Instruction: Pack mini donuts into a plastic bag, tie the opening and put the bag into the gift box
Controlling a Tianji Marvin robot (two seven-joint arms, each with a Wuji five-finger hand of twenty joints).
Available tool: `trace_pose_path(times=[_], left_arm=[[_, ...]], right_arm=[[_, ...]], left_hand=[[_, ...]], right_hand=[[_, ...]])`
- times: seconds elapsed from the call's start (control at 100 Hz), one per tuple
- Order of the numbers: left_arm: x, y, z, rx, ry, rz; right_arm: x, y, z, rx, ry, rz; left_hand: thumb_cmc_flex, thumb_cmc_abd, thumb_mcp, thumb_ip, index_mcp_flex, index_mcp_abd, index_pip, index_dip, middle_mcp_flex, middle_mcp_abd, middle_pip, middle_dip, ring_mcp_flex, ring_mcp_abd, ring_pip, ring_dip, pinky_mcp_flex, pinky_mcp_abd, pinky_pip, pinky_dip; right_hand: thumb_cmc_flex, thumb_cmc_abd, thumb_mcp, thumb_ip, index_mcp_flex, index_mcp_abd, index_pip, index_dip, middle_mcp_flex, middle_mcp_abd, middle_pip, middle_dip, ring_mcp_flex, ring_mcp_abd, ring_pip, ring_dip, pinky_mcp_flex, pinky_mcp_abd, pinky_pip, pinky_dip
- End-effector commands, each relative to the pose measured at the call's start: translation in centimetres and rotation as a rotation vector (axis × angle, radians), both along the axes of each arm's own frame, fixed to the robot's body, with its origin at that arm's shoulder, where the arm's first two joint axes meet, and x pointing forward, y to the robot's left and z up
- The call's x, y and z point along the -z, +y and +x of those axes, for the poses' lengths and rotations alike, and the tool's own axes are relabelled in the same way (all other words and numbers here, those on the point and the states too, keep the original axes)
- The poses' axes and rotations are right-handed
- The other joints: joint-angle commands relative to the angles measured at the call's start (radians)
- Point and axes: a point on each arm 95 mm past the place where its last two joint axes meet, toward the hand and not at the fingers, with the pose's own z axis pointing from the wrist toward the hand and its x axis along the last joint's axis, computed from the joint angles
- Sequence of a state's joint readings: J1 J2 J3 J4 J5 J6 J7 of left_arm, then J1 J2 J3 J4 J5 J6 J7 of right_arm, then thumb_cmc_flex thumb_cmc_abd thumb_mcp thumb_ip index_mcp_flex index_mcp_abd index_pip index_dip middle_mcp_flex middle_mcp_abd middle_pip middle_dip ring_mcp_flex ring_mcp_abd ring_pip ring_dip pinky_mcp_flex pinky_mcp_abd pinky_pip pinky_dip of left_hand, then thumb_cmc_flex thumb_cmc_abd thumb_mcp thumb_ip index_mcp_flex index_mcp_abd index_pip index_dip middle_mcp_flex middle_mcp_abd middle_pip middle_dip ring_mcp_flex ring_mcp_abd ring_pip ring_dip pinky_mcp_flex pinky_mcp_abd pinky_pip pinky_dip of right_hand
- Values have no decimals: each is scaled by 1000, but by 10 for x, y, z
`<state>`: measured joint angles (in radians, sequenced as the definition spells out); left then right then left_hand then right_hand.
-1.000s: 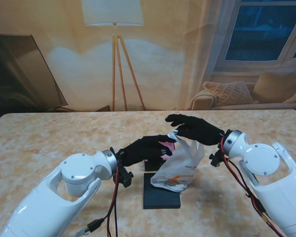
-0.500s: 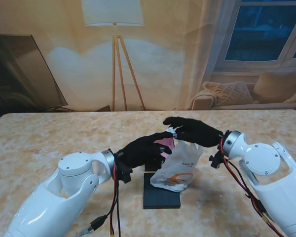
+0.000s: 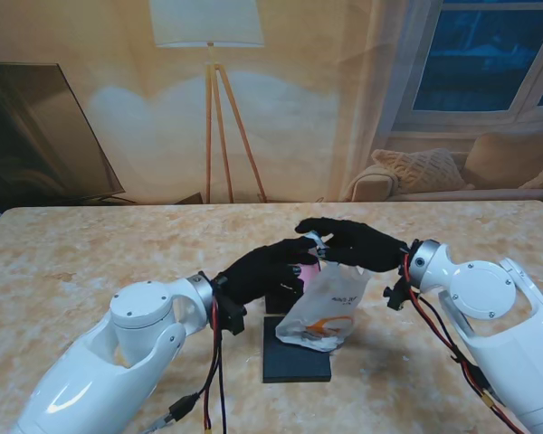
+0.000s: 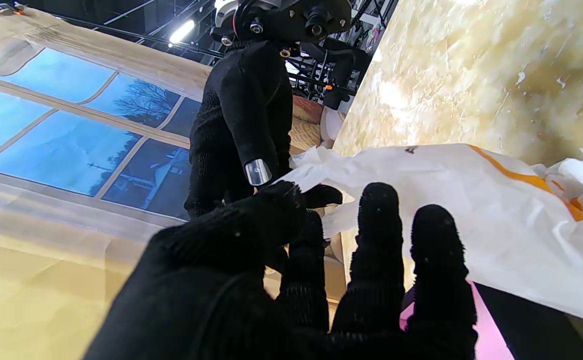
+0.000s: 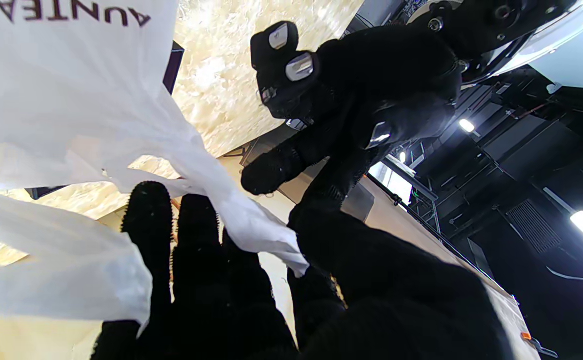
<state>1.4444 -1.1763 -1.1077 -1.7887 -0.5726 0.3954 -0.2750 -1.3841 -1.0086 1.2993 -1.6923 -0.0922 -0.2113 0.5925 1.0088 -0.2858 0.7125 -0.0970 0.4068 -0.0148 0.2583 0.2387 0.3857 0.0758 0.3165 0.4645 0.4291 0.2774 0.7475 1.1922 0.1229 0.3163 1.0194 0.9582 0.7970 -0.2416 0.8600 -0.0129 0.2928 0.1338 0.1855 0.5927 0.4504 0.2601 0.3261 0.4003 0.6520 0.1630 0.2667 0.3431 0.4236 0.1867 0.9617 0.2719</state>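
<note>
A white plastic bag (image 3: 326, 307) with orange print stands partly on a flat black box piece (image 3: 294, 363). Its top is drawn up into a twisted strip. My right hand (image 3: 351, 244) is open around that strip (image 5: 241, 215), which runs between thumb and fingers. My left hand (image 3: 264, 269) reaches in from the other side. Its thumb and index fingertips (image 4: 291, 197) close on the bag's edge (image 4: 321, 165), right under the right hand (image 4: 241, 115). A pink-lined box (image 3: 304, 272) shows behind the bag, and its pink lining (image 4: 486, 335) appears in the left wrist view. No donuts are visible.
The marble-patterned table (image 3: 90, 253) stretches to either side and far from me. Red and black cables (image 3: 215, 362) hang beneath my left forearm, and more cables (image 3: 434, 321) trail from my right wrist.
My right hand has shifted left and slightly nearer, drawing the bag's top over. My left hand has risen to meet that top. The bag leans more to the left.
</note>
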Motion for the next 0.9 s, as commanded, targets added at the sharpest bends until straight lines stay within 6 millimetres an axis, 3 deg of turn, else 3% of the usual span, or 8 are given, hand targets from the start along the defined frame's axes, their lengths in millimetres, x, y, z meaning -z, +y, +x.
trace_pose_path(times=[0.0, 0.25, 0.38, 0.41, 0.48, 0.69, 0.75, 0.89], left_arm=[[-2, -2, -2, 12, -23, 0], [1, -4, -1, -1, -84, 33], [3, -4, 0, 3, -103, 48], [4, -4, 0, 3, -108, 49], [4, -3, -2, 7, -123, 50], [1, 0, -5, 21, -164, 53], [1, 1, -6, 19, -176, 60], [1, 4, -7, 7, -212, 94]], right_arm=[[4, 3, -2, -17, 18, -8], [4, 7, -2, -17, 48, 27], [2, 11, -1, 30, 11, 6], [2, 11, -1, 40, -7, -5], [1, 11, 0, 44, -17, -13], [0, 12, 3, 39, -37, -17], [0, 13, 3, 39, -47, -16], [-2, 14, 4, 34, -60, -12]], left_hand=[[-25, -12, 34, 10, 42, -8, 37, 29, -25, -57, -11, -26, -23, -3, -18, -40, -7, -35, -5, -18], [-38, -14, 43, 5, 49, -5, 28, 45, -13, -46, -52, -175, -63, 20, -297, -318, -45, -22, -96, -68], [-34, -15, 41, 4, 117, 17, 70, 66, 78, 17, -23, -172, 1, 36, -311, -353, -13, -6, -92, -68], [-34, -18, 43, 3, 141, 32, 99, 85, 90, 31, -20, -164, 19, 39, -299, -347, -2, -3, -84, -66], [-36, -21, 43, 2, 162, 42, 119, 102, 96, 24, -7, -147, 33, 34, -289, -341, 3, -4, -79, -66], [-36, -25, 43, 0, 204, 56, 160, 136, 119, 17, 25, -101, 75, 23, -262, -323, 25, 6, -55, -62], [-31, -32, 40, -6, 228, 72, 184, 156, 150, 53, 54, -70, 109, 27, -208, -280, 40, 8, -26, -51], [24, -90, -35, -79, 273, 102, 238, 218, 220, 153, 162, 79, 189, 24, 15, -98, 95, 2, 86, -7]], right_hand=[[36, -31, 29, -1, -27, -10, 7, 12, -30, -2, 13, -2, 30, -23, 14, -23, 24, -38, 16, -22], [28, -31, 50, -6, -25, 5, 12, 11, -7, 6, 26, -22, 92, -17, -21, -76, 89, -51, -7, -68], [164, -17, 52, -8, 8, 26, 32, 13, 79, -4, 109, -23, 254, -117, 36, -87, 264, -152, 52, -114], [200, -49, 73, -36, 26, 29, 40, 7, 115, -15, 150, -31, 309, -164, 63, -82, 312, -192, 127, -280], [220, -84, 80, -64, 38, 25, 44, 5, 144, -34, 188, -21, 353, -210, 94, -58, 339, -221, 153, -306], [244, -136, 112, -118, 74, -10, 92, -5, 221, -91, 297, 113, 425, -337, 250, 120, 381, -247, 221, -185], [256, -168, 125, -149, 80, -20, 116, -18, 245, -109, 319, 172, 436, -361, 304, 142, 400, -247, 202, -71], [249, -176, 119, -159, 83, -36, 137, -21, 261, -129, 323, 180, 439, -381, 326, 149, 412, -264, 187, -42]])
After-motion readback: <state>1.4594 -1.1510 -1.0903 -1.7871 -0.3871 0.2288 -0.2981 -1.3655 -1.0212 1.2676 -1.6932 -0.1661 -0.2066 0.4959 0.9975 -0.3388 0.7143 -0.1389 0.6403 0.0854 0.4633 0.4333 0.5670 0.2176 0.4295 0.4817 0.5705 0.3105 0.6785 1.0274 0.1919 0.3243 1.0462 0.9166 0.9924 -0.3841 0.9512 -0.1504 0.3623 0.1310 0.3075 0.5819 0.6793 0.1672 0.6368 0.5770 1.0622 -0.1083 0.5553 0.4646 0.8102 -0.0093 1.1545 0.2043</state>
